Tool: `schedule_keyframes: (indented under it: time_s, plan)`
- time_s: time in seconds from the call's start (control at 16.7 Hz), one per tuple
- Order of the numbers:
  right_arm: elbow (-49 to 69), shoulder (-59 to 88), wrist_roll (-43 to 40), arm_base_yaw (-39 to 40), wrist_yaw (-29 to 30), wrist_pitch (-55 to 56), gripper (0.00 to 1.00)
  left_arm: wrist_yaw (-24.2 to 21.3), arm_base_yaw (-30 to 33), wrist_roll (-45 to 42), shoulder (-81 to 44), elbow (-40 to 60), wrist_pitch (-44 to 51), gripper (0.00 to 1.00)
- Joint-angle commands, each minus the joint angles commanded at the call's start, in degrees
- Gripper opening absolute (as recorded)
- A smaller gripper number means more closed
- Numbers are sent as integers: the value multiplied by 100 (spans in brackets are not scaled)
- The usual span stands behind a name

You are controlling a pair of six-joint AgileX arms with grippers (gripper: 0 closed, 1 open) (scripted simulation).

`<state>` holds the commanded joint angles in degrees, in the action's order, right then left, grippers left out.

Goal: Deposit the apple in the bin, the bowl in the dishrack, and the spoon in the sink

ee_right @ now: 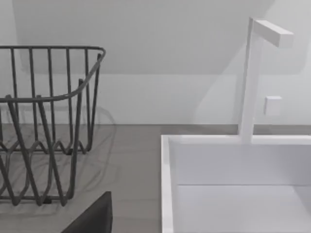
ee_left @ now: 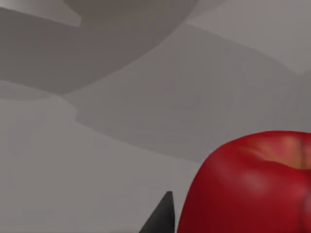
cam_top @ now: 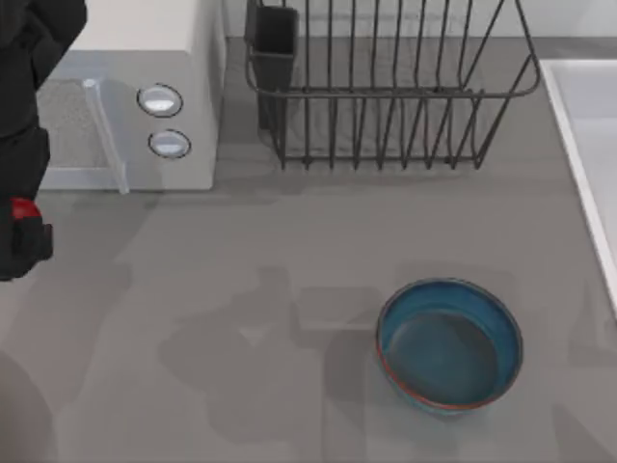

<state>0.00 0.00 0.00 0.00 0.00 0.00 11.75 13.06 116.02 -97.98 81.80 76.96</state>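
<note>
1. The left gripper [cam_top: 21, 236] sits at the far left edge of the table in the top view, in front of the microwave [cam_top: 145, 96]. It is clamped on the apple [cam_top: 21, 210], a small red patch against the black gripper body. In the left wrist view the apple [ee_left: 252, 187] is large and close, above grey table surface, with a dark fingertip [ee_left: 163, 218] just beside it.
2. The bowl [cam_top: 450, 345] stands upright on the table [cam_top: 241, 289], right of centre and well apart from the left gripper. Its greyish-blue inside holds nothing.
3. The dishrack [cam_top: 386, 87] stands at the back of the table, beyond the bowl, with nothing between its wires. The black utensil cup [cam_top: 273, 43] hangs on its left corner.
4. The sink [cam_top: 588, 145] lies along the table's right edge. In the right wrist view its basin [ee_right: 233, 184] is bare, with a white faucet [ee_right: 252, 77] behind it and the dishrack [ee_right: 43, 121] beside it.
5. Whether the right gripper's fingers are apart or together cannot be told.
</note>
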Motion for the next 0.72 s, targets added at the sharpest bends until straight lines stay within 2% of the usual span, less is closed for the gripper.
schedule_keyframes:
  time_s: [0.24,0.42,0.72]
  plan:
    - [0,0,0,0,0,0,100,384,-612,2590,384,-346,202,0]
    - [0,0,0,0,0,0,100,654,-1009,4222,608,-551,353,0]
    - [0,0,0,0,0,0,100,979,-1457,5979,840,-774,539,0]
